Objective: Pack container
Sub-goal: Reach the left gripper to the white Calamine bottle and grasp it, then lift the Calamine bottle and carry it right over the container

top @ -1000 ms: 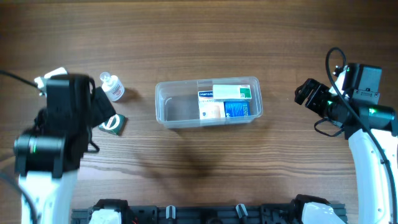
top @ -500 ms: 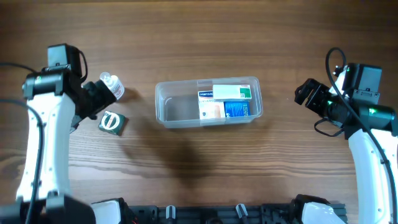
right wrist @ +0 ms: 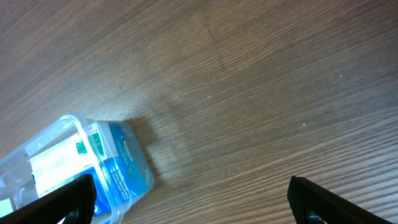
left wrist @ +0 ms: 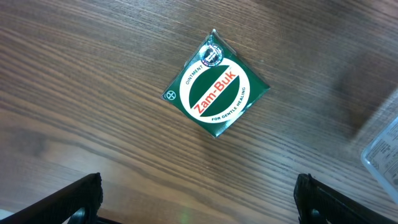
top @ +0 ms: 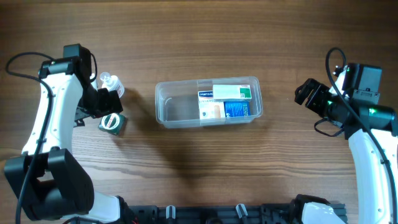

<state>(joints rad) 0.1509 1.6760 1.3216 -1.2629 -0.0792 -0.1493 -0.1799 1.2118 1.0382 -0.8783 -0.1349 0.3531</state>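
The container [top: 175,111], a clear plastic tub, sits mid-table with a white-and-green box [top: 234,92], a blue box [top: 237,109] and an orange-and-white box [top: 210,111] in its right half. A green Zam-Buk box [top: 112,123] lies flat to its left, and a small clear bottle [top: 112,87] lies beyond that. My left gripper [top: 101,104] hovers open just over the green box [left wrist: 216,84], with its fingers [left wrist: 84,194] wide apart and nothing between them. My right gripper [top: 306,93] hangs open to the right of the container [right wrist: 69,122], holding nothing.
Bare wooden tabletop surrounds everything. A corner of the container [left wrist: 384,148] shows at the right edge of the left wrist view. A black rail [top: 205,213] runs along the table's front edge.
My left arm has come down to above the green box, beside the bottle. The right arm, the container and the boxes have not moved.
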